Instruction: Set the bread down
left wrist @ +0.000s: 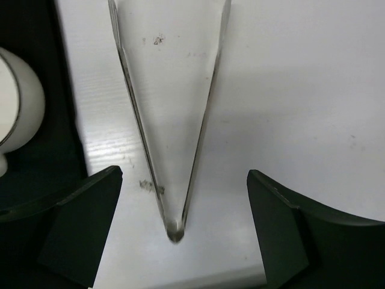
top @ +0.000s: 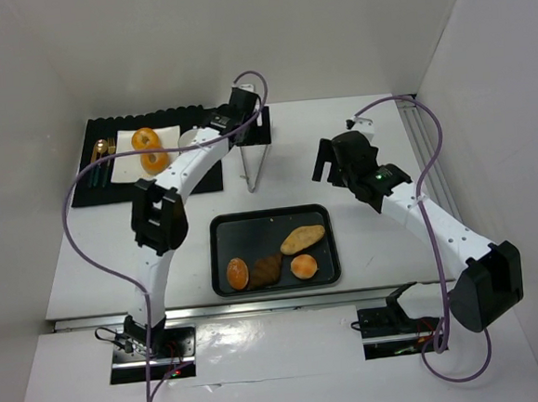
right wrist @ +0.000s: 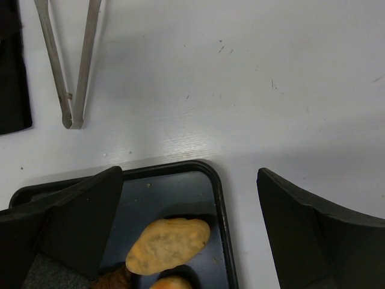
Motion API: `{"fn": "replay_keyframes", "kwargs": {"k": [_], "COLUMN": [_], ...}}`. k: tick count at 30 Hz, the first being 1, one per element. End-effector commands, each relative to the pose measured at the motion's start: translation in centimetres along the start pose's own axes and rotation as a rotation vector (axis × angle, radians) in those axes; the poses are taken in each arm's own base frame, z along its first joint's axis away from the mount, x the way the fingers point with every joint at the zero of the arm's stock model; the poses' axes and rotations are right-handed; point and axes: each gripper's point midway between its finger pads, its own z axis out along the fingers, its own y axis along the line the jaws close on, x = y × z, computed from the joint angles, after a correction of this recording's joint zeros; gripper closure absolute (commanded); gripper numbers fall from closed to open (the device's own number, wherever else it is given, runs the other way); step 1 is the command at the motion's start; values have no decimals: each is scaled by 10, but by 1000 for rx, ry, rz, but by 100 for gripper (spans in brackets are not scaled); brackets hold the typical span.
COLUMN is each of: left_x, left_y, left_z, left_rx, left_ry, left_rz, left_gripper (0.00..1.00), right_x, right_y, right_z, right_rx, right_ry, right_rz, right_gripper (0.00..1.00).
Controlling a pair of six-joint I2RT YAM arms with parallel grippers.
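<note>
A black tray [top: 272, 217] in the middle of the table holds an oval bread [top: 302, 238], two round buns [top: 237, 273] [top: 303, 266] and a dark pastry [top: 266, 270]. Two more round buns [top: 145, 138] [top: 154, 160] lie on a white plate [top: 125, 166] at the back left. My left gripper [top: 246, 110] is open and empty above metal tongs [top: 255, 165]; the tongs' joined end [left wrist: 174, 232] lies between its fingers [left wrist: 78, 223]. My right gripper [top: 329, 164] is open and empty above the tray's far right corner [right wrist: 219, 198], with the oval bread [right wrist: 168, 244] below it.
A black mat [top: 96, 191] at the back left carries the plate, cutlery [top: 101, 156] and a white cup [left wrist: 18, 114]. The tongs also show in the right wrist view [right wrist: 72, 66]. White walls close in the table at the back and both sides.
</note>
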Motion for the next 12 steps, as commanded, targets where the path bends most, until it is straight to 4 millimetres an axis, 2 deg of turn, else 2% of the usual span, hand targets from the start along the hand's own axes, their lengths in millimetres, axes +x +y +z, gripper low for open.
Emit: {"fn": "replay_keyframes", "kwargs": {"k": [1, 2, 4, 5, 8, 9, 10, 11, 12], "left_x": [-53, -40, -30, -22, 1, 22, 22, 28, 42], "left_y": [-10, -4, 3, 9, 22, 30, 35, 38, 45], "left_z": [-99, -103, -124, -144, -166, -166, -185, -191, -192], "left_rx": [94, 84, 86, 99, 99, 83, 91, 91, 79], "left_ry": [-131, -105, -84, -75, -46, -5, -26, -25, 5], "left_rz": [-18, -12, -17, -15, -9, -1, -5, -5, 1], "left_gripper": [1, 1, 1, 1, 1, 1, 1, 1, 1], "right_x": [-6, -4, -1, 5, 6, 10, 14, 12, 12], "right_y": [0, 0, 0, -2, -4, -6, -7, -4, -4], "right_z": [-4, -2, 0, 4, 4, 5, 7, 6, 6], "right_rx": [10, 15, 19, 29, 42, 47, 50, 27, 27], "right_ry": [-27, -20, -12, 3, 7, 13, 18, 8, 8], "right_rz": [14, 19, 25, 27, 36, 41, 39, 48, 48], "right_gripper": [1, 1, 1, 1, 1, 1, 1, 1, 1]}}
